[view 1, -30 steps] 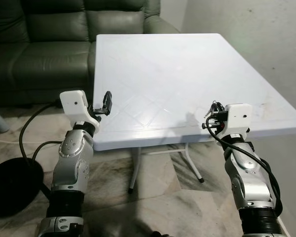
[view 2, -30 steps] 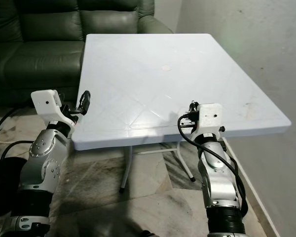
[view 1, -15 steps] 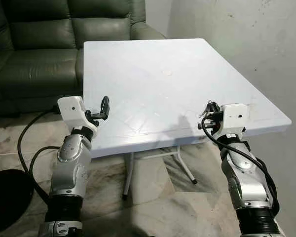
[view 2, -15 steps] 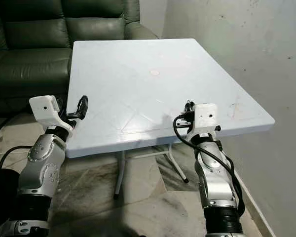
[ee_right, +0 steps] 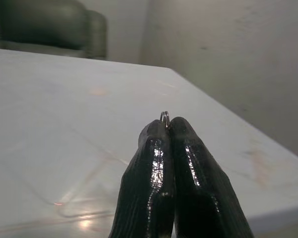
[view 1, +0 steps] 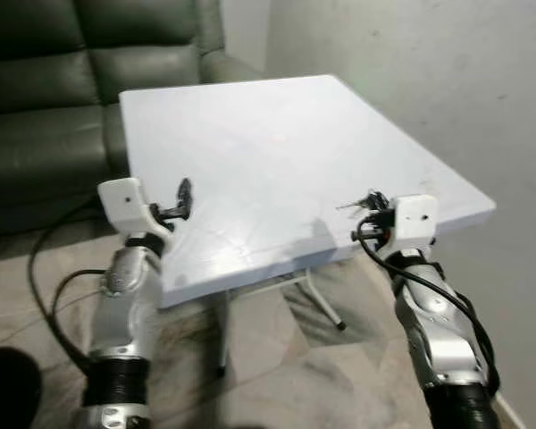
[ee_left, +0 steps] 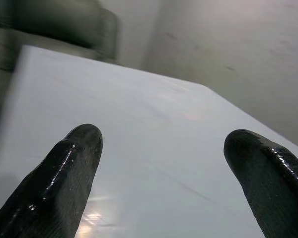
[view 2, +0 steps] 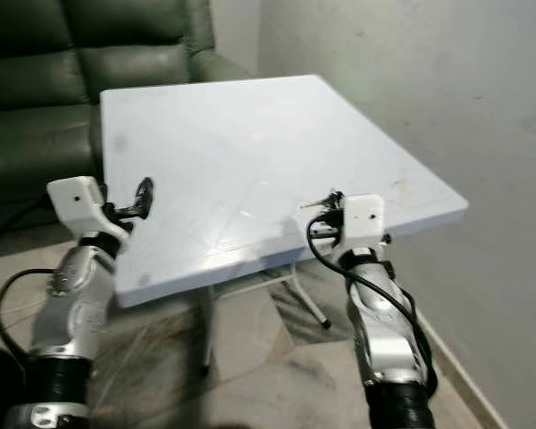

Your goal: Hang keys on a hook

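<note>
My right gripper [view 1: 368, 207] is shut on a bunch of keys [view 1: 362, 202], held just above the near right edge of the white table [view 1: 268, 143]. In the right wrist view the two fingers [ee_right: 188, 168] press together and a small metal key ring [ee_right: 164, 117] pokes out at their tips. My left gripper [view 1: 182, 198] stands open over the table's near left edge, nothing between its fingers [ee_left: 64, 173]. No hook can be made out.
A dark green leather sofa [view 1: 62, 71] stands behind the table on the left. A bare grey wall [view 1: 429, 71] runs along the right side. The table's metal legs [view 1: 317, 299] stand on a marbled tile floor. A black cable [view 1: 49, 268] hangs from the left arm.
The whole view has shifted left and blurred, so the camera has turned right toward the wall. Both arms have moved a little, and the right gripper stays shut on the keys.
</note>
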Motion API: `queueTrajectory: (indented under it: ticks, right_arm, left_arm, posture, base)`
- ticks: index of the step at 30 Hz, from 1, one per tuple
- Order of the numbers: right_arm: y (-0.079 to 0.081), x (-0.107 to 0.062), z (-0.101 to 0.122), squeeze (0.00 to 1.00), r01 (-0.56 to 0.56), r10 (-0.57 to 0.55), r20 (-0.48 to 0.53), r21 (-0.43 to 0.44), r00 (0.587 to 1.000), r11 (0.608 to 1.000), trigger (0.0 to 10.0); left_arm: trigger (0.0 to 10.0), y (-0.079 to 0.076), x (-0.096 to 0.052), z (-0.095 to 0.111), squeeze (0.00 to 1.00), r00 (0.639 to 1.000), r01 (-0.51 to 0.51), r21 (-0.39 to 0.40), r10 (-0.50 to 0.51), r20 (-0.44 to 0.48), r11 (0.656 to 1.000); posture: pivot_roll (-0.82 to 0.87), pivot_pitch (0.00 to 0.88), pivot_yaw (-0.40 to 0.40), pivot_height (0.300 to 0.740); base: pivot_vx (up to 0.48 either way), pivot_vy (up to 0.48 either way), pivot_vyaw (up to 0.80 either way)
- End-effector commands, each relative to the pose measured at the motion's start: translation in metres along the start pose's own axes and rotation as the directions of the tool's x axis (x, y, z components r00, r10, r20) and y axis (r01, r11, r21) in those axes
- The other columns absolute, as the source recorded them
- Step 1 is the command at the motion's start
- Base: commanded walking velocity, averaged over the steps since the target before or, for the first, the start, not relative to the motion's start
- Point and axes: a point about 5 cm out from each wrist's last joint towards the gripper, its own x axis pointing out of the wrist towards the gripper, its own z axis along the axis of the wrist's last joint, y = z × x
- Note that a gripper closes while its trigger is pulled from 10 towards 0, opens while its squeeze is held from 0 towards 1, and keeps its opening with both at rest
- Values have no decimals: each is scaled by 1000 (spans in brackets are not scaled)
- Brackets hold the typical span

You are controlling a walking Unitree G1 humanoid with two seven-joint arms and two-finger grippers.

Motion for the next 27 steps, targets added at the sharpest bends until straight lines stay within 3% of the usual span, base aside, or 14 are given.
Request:
queueTrajectory:
  ticks: [1,27]
  right_arm:
    - [0,0,5,0,1,-1,19,1,1000,1000,10000]
    - [-4,0,6,0,21,-21,25,7,999,1000,10000]
  left_arm:
    - [10000,2,-1,3,0,1000,-6,13,6,4,1000]
    - [10000,0,-2,1,0,1000,9,34,-8,-22,999]
  posture:
    - [16,0,-44,740]
    - [17,0,-38,740]
  base:
    - [0,0,-769]
    - [0,0,-769]
